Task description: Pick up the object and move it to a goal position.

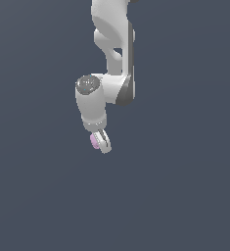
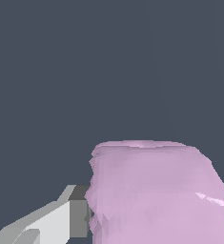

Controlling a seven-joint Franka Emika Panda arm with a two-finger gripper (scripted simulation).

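White robot arm against plain dark grey; its gripper (image 1: 100, 141) has jaws closed on a small pale pink block (image 1: 94, 141), held between the fingers (image 2: 61, 219); no goal marker visible; a loose pinch could probably let it slip in transit.

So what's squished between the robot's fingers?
The little pink block, filling the gap beside one finger in the wrist view; the exterior view shows it in the gripper.
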